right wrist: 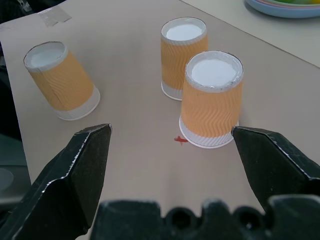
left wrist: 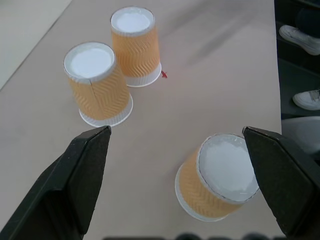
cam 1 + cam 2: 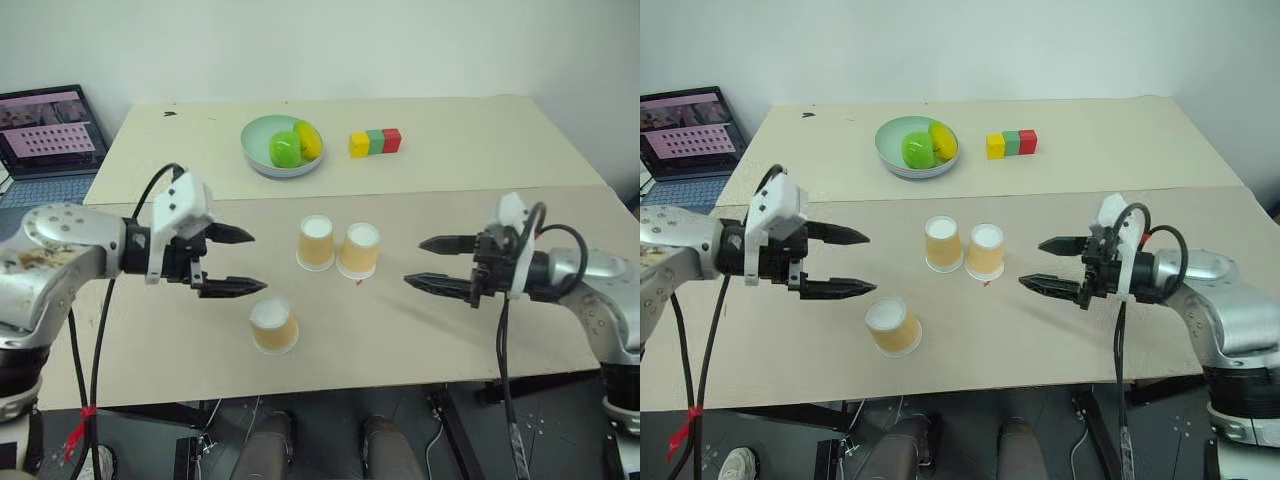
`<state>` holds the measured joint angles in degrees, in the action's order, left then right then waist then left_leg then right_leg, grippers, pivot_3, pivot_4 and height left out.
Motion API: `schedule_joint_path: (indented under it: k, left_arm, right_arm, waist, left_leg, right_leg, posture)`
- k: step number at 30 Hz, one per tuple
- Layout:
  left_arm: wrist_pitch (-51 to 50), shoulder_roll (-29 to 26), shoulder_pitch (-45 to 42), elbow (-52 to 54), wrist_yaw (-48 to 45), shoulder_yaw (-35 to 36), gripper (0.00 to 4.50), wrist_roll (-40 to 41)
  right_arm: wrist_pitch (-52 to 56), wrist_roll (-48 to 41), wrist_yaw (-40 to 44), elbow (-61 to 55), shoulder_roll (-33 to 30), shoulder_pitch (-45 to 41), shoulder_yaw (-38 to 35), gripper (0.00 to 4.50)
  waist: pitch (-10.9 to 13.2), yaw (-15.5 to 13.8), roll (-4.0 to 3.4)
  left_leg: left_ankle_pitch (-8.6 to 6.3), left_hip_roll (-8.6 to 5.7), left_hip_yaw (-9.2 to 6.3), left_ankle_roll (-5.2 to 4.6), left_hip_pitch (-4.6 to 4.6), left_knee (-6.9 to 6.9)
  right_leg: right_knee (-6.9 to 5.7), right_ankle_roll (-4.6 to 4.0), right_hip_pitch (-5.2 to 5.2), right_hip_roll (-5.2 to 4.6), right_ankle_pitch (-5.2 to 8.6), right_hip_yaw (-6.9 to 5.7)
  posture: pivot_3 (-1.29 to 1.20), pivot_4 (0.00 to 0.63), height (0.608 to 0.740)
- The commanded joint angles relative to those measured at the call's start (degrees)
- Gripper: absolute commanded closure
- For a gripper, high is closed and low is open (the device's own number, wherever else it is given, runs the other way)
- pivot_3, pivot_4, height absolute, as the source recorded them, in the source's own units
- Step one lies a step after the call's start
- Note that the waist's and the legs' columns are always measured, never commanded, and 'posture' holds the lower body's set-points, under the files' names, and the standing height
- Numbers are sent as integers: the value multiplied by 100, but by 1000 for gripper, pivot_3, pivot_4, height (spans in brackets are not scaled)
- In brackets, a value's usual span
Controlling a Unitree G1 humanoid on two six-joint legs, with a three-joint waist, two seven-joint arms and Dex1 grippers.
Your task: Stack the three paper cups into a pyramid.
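So all three paper cups sit upside down on the table [image 3: 140, 350], nothing stacked. Two of them [image 3: 316, 242] [image 3: 359, 250] stand just beside each other around the middle of the surface, and the third cup [image 3: 272, 324] sits alone closer to the front edge. The left gripper [image 3: 233, 261] hovers toward the left edge with its fingers spread wide, holding nothing. Same deal for the right gripper [image 3: 438, 264] toward the right edge: wide apart, empty.

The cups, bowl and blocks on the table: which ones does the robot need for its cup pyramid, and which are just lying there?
Needed: the three paper cups, upside down on the table.

Just lying about: green bowl with fruit, colored block row, laptop.
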<state>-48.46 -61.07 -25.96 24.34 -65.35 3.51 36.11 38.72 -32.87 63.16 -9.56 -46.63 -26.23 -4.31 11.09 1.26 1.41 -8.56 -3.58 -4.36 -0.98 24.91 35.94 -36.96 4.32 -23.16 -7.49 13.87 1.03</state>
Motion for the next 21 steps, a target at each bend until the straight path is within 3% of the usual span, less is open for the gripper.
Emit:
schedule_joint_path:
  k: [1,11,21]
  left_arm:
    - [-3,-263,462,688,-71,486,0,212]
    - [128,-273,1150,1248,269,720,0,224]
    - [420,267,1538,1229,847,475,0,5]
  right_arm:
    - [-264,49,290,174,6,-315,160,13]
    - [-108,-106,644,174,54,-540,409,13]
    - [-175,9,659,255,-36,-628,402,13]
  waist:
    - [0,-6,0]
    - [0,-56,-1]
    - [0,-56,-1]
  left_leg:
    - [-1,1,0,2,0,0]
    - [-4,7,-2,5,1,-1]
    - [-4,10,0,6,1,-3]
  right_leg:
    - [1,0,-1,0,0,0]
    - [13,-4,2,5,-2,-6]
    - [14,-8,0,9,-4,-4]
  posture:
    - [0,150,740]
    - [0,150,740]
    - [0,150,740]
